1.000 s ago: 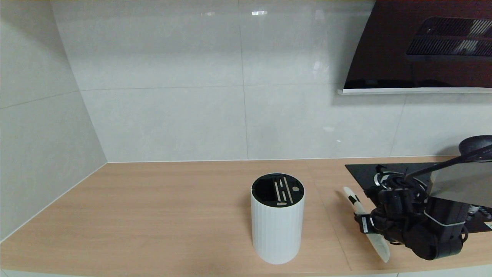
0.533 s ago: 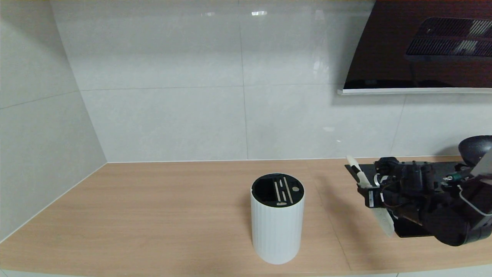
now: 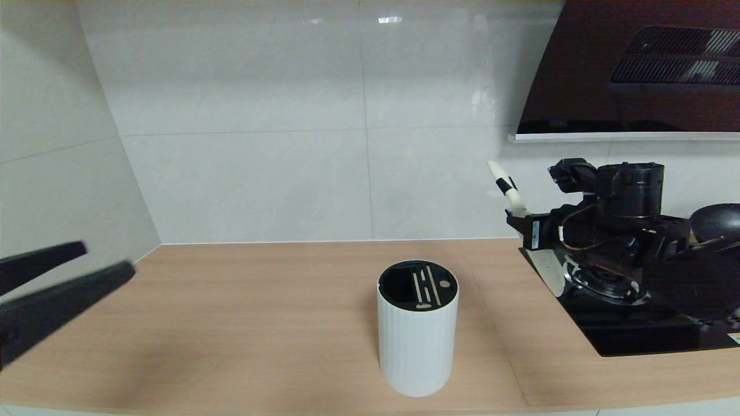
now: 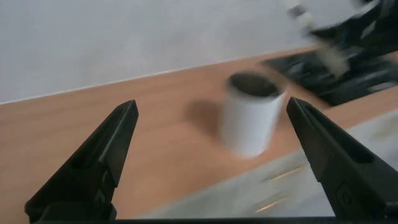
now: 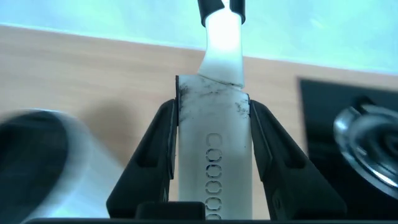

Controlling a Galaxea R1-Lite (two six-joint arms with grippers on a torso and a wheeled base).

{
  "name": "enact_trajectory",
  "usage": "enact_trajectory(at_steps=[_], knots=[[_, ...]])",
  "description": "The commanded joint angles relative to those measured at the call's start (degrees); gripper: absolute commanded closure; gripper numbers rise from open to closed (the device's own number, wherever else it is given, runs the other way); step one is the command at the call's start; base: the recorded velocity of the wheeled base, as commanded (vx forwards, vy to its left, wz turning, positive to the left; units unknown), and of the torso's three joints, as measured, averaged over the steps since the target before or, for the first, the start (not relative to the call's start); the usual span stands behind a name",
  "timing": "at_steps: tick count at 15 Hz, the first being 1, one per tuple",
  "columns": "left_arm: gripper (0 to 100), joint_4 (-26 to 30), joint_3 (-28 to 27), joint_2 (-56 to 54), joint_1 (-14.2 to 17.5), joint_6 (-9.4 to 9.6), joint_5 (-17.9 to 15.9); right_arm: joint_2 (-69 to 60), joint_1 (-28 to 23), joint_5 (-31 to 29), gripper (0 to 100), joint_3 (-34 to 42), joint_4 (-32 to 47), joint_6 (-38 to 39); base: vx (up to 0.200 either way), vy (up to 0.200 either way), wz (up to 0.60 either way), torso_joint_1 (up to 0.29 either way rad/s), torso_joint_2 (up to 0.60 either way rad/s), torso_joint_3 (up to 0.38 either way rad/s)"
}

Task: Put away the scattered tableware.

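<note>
Right gripper (image 3: 529, 228): grasping white black-banded knife (image 3: 507, 189), right middle.
Left gripper (image 3: 110, 258): jaws spread, left edge.
White ribbed cylindrical holder (image 3: 416, 341): lower centre.

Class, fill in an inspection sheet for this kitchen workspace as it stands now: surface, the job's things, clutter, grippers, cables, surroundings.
Surface: wooden counter, with a black hob set in at the right.
Job's things: white ribbed holder with a black slotted top stands upright on the counter. The white utensil is held in the air to the holder's right, tilted, its black-banded handle uppermost.
Clutter: dark pot at the hob's far right.
Grippers: right gripper is shut on the white utensil. Left gripper is open, holds nothing, and hangs over the counter's left end.
Cables: a thin one loops along the right arm.
Surroundings: pale tiled wall; dark range hood above the hob.
</note>
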Motion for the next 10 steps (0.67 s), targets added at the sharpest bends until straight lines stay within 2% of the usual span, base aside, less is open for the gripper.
enact_trajectory(at_steps=[1,2,3,4,5,6,7,9,10], knots=[[0,-17.1,-2.8,21.6,-10.3,-15.81,-1.7,-6.0,6.8,-2.1,100,1.8,1.2,1.4,0.000,0.000,0.00,0.000,0.00,0.000],[0,-21.5,-2.3,24.2,-11.1,-18.45,-1.6,-7.2,8.7,-2.8,100,2.1,2.3,1.4,0.000,0.000,0.00,0.000,0.00,0.000],[0,-28.1,-0.8,27.4,-12.3,-21.70,-1.5,-9.8,11.5,-2.9,100,3.0,4.7,1.8,0.000,0.000,0.00,0.000,0.00,0.000],[0,-29.3,-0.4,27.8,-12.5,-22.32,-1.6,-10.2,12.0,-2.9,100,3.0,5.1,2.0,0.000,0.000,0.00,0.000,0.00,0.000],[0,-36.9,2.9,30.3,-14.9,-25.66,-1.7,-12.4,15.5,-2.9,100,2.8,8.0,4.9,0.000,0.000,0.00,0.000,0.00,0.000],[0,-42.1,4.9,32.1,-16.3,-26.80,-1.7,-13.6,18.3,-2.8,100,2.7,9.3,7.2,0.000,0.000,0.00,0.000,0.00,0.000],[0,-45.4,6.1,33.3,-17.8,-27.06,-1.7,-14.6,20.8,-2.8,100,3.1,9.7,8.1,0.000,0.000,0.00,0.000,0.00,0.000],[0,-47.1,6.7,34.9,-20.9,-28.56,-1.6,-15.3,24.8,-2.8,100,3.2,9.7,9.9,0.000,0.000,0.00,0.000,0.00,0.000],[0,-48.1,6.7,35.3,-22.4,-31.11,-1.6,-15.3,25.9,-2.8,100,3.2,9.7,10.4,0.000,0.000,0.00,0.000,0.00,0.000]])
